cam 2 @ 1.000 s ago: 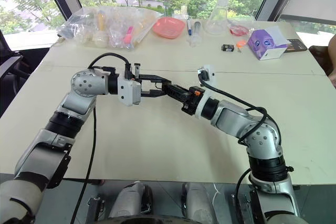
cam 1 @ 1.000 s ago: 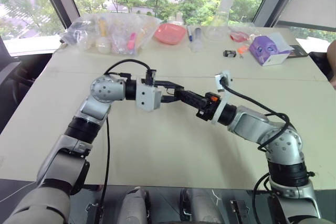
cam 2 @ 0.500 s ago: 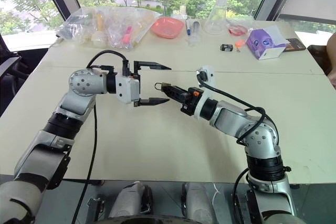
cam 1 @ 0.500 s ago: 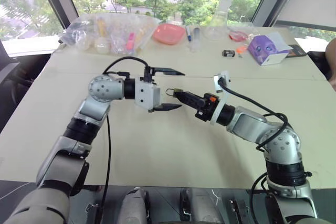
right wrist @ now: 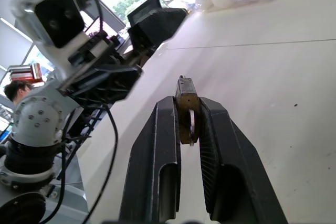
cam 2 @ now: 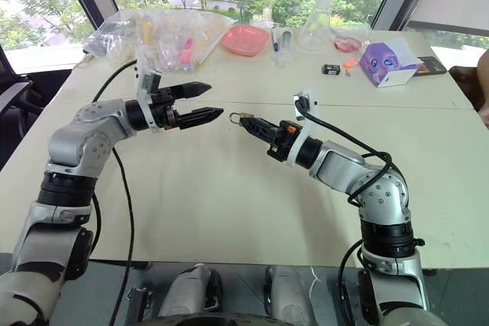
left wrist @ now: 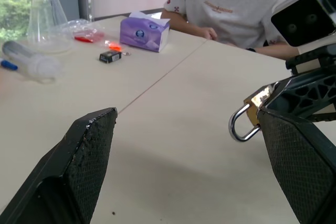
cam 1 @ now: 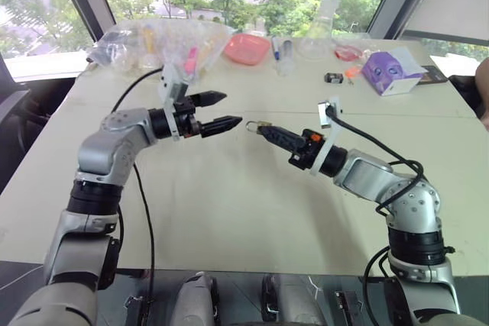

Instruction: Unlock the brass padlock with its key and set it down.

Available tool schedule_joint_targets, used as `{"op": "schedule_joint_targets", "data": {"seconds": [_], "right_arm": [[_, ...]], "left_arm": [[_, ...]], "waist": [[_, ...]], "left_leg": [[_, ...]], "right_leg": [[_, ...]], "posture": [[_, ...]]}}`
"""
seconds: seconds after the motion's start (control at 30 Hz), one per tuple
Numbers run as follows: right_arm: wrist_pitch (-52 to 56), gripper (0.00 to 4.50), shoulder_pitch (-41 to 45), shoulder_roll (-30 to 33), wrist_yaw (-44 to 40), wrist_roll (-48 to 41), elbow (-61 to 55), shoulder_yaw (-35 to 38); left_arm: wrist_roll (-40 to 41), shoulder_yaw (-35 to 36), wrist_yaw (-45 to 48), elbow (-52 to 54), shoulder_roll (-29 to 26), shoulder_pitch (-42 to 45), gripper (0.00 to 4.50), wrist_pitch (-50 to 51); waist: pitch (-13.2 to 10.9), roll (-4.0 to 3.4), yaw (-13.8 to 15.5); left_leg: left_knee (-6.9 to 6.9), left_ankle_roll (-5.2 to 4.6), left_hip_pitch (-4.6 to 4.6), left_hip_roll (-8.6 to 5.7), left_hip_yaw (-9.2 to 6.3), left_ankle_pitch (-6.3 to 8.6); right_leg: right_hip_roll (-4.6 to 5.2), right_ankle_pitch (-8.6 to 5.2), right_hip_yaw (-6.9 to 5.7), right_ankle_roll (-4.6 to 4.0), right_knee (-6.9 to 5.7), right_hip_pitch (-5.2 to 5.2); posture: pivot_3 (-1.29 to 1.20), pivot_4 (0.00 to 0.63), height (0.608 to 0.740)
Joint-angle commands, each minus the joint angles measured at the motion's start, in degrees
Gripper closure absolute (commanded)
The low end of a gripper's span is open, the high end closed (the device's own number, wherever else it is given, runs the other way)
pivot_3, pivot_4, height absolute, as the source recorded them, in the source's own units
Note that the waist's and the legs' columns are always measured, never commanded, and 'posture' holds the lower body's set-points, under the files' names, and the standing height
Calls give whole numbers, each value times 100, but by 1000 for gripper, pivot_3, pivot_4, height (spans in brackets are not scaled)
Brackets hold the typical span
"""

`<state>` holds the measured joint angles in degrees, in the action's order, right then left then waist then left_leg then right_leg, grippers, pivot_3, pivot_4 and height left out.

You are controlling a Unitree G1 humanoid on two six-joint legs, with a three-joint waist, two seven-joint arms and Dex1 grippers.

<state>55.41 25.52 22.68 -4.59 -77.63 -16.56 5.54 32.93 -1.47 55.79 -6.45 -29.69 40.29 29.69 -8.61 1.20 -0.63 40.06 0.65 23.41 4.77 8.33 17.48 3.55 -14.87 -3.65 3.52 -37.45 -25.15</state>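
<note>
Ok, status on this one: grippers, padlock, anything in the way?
Left gripper open, empty, apart from lock. Right gripper shut on small yellow-brass padlock, silvery shackle toward left gripper, held above table. Nothing between them.

The brass padlock (left wrist: 258, 103) has a dull yellow metal body and a glossy silvery shackle; the table (cam 1: 229, 211) looks matt, smooth beige.

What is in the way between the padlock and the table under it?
Nothing visible. The right hand holds the brass padlock in the air, and the table below it is bare.
</note>
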Motion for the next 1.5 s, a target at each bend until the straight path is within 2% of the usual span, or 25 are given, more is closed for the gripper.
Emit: {"op": "schedule_joint_targets", "data": {"seconds": [0.03,0.43,0.9,1.03,1.23,1.33,1.5], "right_arm": [[20,4500,151,-2,-31,-268,-191,157],[37,4500,71,68,130,-622,-414,127],[173,4500,-78,199,92,-695,-569,-95],[128,4500,-56,158,139,-648,-491,-87],[98,4500,-41,158,218,-566,-279,0],[223,4500,-49,150,538,-359,112,-72],[390,4500,201,-121,684,-154,1066,-99]], "left_arm": [[-121,17,38,187,39,18,101,-119],[-491,-140,423,6,211,29,101,-433],[-1064,1,-174,-558,625,305,101,-1306],[-972,17,-123,-283,562,99,101,-1097],[-1073,348,-367,-485,183,-52,101,-1065],[-798,600,-489,-345,48,-87,101,-513],[-65,738,-410,841,-203,-637,101,666]], "waist": [[0,0,0],[0,0,2],[0,0,6],[0,0,-4],[0,0,-2],[0,0,-3],[0,0,-6]], "left_leg": [[0,0,0,0,0,0],[0,0,0,-1,2,0],[-1,-1,1,-1,0,1],[-1,-1,1,-1,0,0],[-2,-1,0,0,0,0],[-2,-1,0,0,0,0],[-4,0,1,0,1,0]], "right_leg": [[0,0,0,0,0,0],[1,0,0,0,0,0],[2,0,0,0,1,0],[1,0,0,0,1,-1],[1,0,0,0,0,-1],[2,0,0,0,1,-1],[5,0,1,0,3,-1]], "posture": [[0,150,740],[0,150,740],[0,150,740],[0,150,740],[0,150,740],[0,150,740],[0,150,740]]}}
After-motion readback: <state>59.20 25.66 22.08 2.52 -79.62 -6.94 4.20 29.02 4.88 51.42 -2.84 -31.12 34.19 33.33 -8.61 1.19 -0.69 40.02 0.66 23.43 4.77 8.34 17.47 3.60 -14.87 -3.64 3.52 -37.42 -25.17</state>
